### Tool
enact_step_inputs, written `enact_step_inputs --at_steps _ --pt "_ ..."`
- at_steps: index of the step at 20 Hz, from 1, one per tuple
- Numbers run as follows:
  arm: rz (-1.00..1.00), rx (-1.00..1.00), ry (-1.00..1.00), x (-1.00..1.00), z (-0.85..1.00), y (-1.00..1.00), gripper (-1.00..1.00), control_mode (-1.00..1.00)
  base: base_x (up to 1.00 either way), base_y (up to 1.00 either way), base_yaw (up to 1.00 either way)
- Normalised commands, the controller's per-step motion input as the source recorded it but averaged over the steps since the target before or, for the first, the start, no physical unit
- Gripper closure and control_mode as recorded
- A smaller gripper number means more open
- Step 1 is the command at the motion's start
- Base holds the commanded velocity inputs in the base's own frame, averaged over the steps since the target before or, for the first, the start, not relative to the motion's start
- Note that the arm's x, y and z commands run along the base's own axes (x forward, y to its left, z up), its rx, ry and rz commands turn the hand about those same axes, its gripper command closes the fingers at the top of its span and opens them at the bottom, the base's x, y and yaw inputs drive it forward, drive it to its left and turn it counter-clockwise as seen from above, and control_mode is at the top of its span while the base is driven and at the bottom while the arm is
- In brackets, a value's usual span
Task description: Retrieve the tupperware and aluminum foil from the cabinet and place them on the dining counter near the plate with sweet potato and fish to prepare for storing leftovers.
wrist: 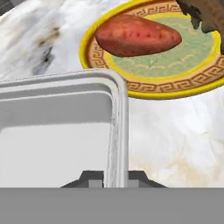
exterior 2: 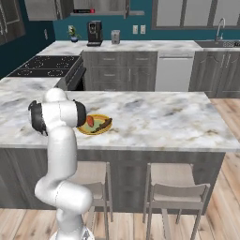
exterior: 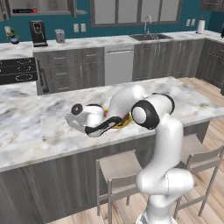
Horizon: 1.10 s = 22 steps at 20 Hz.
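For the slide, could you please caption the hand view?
End effector shut on the tupperware rim, beside the plate holding sweet potato and fish.

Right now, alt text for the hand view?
The claw is shut on the rim of the tupperware, a translucent grey-white tub, over the dining counter with its veined marble top. Just beyond the tub sits the plate, yellow-rimmed, with the sweet potato on it and the dark fish at the upper right edge.
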Motion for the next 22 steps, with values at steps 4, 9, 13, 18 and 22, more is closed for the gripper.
enact_step_inputs --at_steps 4,9,13,18,22 --pt "-0.22 0.01 0.01 0.25 0.23 -0.04 -1.0 -1.0 0.0 0.0 0.0" --pt "-0.24 0.02 -0.03 -0.06 0.99 -0.25 -1.0 -1.0 0.0 0.0 0.0" --pt "-0.25 0.06 -0.03 -0.41 0.99 -0.55 -1.0 -1.0 0.0 0.0 0.0" --pt "-0.25 0.16 -0.07 -0.76 0.86 -0.93 -1.0 -1.0 0.0 0.0 0.0" --pt "-0.13 0.21 -0.23 -0.8 1.0 -0.98 -1.0 -1.0 0.0 0.0 0.0"
